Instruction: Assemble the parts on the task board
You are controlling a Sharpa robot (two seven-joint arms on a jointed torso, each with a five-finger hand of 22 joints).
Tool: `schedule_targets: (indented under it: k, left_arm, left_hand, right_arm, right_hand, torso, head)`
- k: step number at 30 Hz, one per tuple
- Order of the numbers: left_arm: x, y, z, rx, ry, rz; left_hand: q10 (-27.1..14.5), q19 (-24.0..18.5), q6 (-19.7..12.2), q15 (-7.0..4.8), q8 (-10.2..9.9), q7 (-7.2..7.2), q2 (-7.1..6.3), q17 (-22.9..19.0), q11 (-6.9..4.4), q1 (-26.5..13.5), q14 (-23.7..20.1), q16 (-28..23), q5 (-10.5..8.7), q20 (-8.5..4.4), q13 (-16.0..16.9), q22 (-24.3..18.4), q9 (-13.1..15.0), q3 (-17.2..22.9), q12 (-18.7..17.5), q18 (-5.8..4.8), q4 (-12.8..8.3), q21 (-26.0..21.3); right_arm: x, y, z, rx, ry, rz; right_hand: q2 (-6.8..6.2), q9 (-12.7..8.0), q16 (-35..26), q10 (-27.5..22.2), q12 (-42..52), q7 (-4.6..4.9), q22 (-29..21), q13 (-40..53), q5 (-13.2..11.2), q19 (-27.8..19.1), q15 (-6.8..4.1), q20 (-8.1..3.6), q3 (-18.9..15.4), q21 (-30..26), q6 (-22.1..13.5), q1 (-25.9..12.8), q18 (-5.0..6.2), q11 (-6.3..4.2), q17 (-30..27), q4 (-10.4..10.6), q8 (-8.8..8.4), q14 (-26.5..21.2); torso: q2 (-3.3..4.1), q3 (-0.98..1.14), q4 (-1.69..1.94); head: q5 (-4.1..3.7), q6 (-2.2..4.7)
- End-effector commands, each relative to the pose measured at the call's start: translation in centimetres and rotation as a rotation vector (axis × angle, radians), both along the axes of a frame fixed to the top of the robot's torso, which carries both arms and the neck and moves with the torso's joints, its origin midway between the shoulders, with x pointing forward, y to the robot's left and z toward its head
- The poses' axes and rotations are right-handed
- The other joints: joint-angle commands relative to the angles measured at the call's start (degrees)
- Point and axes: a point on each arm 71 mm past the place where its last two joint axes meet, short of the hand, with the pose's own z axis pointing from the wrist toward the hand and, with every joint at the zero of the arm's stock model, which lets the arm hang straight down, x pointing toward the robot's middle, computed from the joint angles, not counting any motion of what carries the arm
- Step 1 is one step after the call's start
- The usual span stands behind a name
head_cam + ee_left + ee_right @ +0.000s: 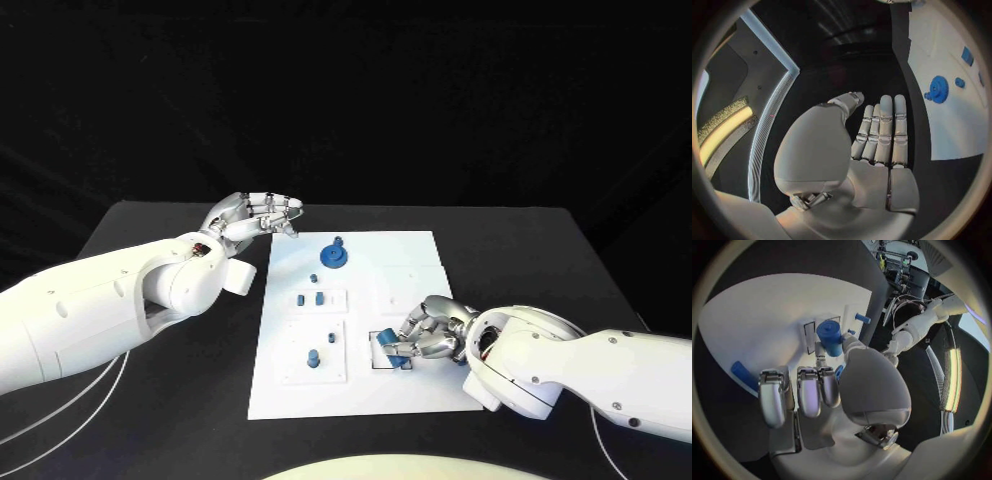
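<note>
over on the lower right of the head view, the right hand (427,335) hovers above the white rectangular task board (411,395), fingers curled around a chunky blue cylinder part (388,343). the right wrist view backs that up: the blue cylinder (830,337) is pinched at the fingertips right over a small square outline on the board, so that hand is definitely gripping it. another blue piece (743,375) pokes out beside the fingers in that same view, can't tell what it is.

up at the centre left of the head view, the left hand (260,217) hovers just off the board's top left corner, over the black table (144,225). its wrist view shows the fingers (882,132) straight and side by side with nothing in them, so it's open.

a flat blue gear (333,257) lies near the top of the board, and a few small blue pegs (309,299) stand in the recessed squares on the board's left half, well apart from both hands.
</note>
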Motion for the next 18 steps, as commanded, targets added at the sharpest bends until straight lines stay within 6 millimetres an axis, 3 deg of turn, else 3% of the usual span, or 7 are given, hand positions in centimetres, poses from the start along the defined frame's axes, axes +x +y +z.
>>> schedule_targets:
  k: [1,8,10,18]
  left_arm:
    - [-0.1,-0.25,0.06,-0.012,-0.003,-0.018]
    - [-0.12,-0.24,0.06,-0.011,-0.001,-0.018]
    - [-0.12,-0.23,0.05,-0.011,0.0,-0.018]
    - [-0.13,-0.2,0.05,-0.01,0.002,-0.018]
  left_hand:
    - [-0.5,-0.4,-0.4,0.0,0.1,0.07,0.16,0.0,0.0,-0.5,-0.5,0.0,0.16,0.05,-0.1,-0.1,0.0,0.0,0.2,0.45,0.3,-0.3]
    - [-0.6,-0.4,-0.4,0.0,0.1,0.08,0.16,0.0,0.01,-0.5,-0.5,0.0,0.16,0.06,-0.1,-0.1,0.0,0.0,0.2,0.45,0.3,-0.3]
    - [-0.6,-0.4,-0.4,0.0,0.1,0.08,0.16,0.0,0.01,-0.5,-0.5,0.0,0.16,0.06,-0.1,-0.1,0.0,0.0,0.2,0.45,0.3,-0.3]
    - [-0.7,-0.4,-0.4,0.03,0.1,0.11,0.2,0.0,0.03,-0.5,-0.5,0.0,0.16,0.08,-0.1,-0.1,0.0,0.0,0.2,0.45,0.3,-0.4]
  right_arm:
    - [0.01,0.2,-0.22,-0.013,0.006,0.018]
    - [0.21,0.44,-0.39,-0.025,0.006,0.026]
    - [0.21,0.55,-0.4,-0.025,0.007,0.03]
    - [0.25,0.81,-0.41,-0.029,0.003,0.038]
  right_hand:
    - [-0.58,3.0,0.2,3.9,-0.2,-2.33,15.1,11.8,0.1,6.1,-0.38,-0.46,0.4,0.3,3.1,-0.5,-0.81,-0.37,7.9,-0.1,1.06,4.6]
    - [-1.41,3.1,0.1,3.8,-0.4,-2.21,15.1,11.7,0.0,6.1,-0.29,-0.39,0.5,0.3,3.1,-2.8,-0.81,-0.26,7.8,-0.1,1.1,4.6]
    - [-2.24,3.2,0.1,3.8,-0.4,-2.13,15.1,11.8,-0.2,6.1,-0.22,-0.33,-0.3,0.3,3.2,-4.4,-0.81,-0.19,7.8,-0.1,1.24,4.6]
    - [-3.04,3.6,0.0,3.7,-0.6,-2.19,15.1,11.6,-0.3,6.1,-0.22,-0.3,-2.6,0.3,3.1,-7.7,-0.81,-0.21,7.7,0.0,1.59,4.6]
  torso:
    - [-0.02,0.01,0.01]
    - [0.0,-0.02,-0.02]
    - [0.0,0.0,-0.02]
    - [-0.02,0.01,-0.02]
  head:
    - [0.0,0.08]
    - [0.0,0.13]
    - [0.02,0.1]
    - [0.12,0.02]
